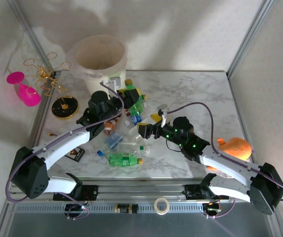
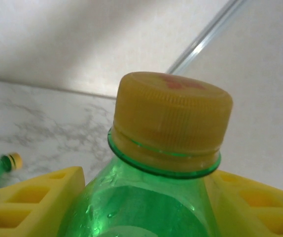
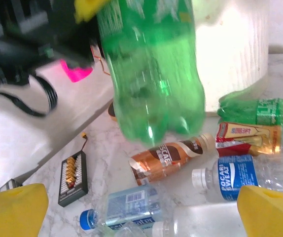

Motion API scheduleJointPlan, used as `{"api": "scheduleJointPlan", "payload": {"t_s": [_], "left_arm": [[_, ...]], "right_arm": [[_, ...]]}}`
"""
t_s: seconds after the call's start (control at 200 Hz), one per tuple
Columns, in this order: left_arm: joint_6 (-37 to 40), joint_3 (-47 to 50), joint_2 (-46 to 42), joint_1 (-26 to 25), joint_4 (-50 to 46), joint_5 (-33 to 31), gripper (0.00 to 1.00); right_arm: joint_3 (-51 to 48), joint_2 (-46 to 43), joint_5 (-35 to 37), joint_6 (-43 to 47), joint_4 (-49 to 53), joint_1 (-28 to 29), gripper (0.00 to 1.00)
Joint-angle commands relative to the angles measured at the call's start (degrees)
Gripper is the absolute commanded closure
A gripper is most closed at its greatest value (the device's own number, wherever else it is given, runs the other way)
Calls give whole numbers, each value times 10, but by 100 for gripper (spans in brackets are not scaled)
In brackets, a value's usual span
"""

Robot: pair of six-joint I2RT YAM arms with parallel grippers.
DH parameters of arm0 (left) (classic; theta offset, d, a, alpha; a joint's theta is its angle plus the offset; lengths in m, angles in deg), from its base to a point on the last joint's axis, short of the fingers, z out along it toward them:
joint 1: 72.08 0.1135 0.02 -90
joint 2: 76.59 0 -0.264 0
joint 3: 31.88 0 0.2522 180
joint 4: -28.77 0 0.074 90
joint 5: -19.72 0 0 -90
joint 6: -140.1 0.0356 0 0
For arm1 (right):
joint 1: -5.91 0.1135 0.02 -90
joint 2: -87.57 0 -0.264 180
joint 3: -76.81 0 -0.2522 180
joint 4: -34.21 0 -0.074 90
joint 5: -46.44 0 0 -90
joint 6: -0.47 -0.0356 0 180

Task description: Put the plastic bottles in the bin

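Green plastic bottle with a yellow ribbed cap (image 2: 156,197) sits clamped at the shoulder between the yellow left fingers (image 2: 33,200), held clear of the white marble table (image 1: 195,94), its base hanging above a litter of crushed bottles. Seen from above, the left arm reaches to just in front of the cream-white round bin (image 1: 102,57), which stands at the table's far left corner. The yellow right fingers (image 3: 13,207) stand wide apart with nothing between them, well above the table and near the pile. Beneath the hanging bottle lie a copper-brown bottle (image 3: 168,158), a clear bottle with a blue label (image 3: 230,177) and, beside the bin's foot, a second green bottle (image 3: 260,113). A pink wine glass (image 1: 25,89) and an orange rounded object (image 1: 235,147) sit out to either side.
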Motion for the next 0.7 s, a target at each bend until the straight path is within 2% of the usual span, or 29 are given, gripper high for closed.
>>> {"api": "scheduleJointPlan", "payload": {"t_s": [0.0,0.15,0.451,0.696], "left_arm": [[46,-63,14,31,-17,-18,59],[85,-151,45,74,-45,-33,60],[106,-314,125,149,-76,-82,62],[155,-400,186,184,-116,-137,65]], "right_arm": [[-16,-13,35,-23,-21,-2,1],[-16,-13,62,-36,0,-2,1],[-22,-30,76,-39,30,-2,1],[-39,-54,96,-54,39,-2,1]]}}
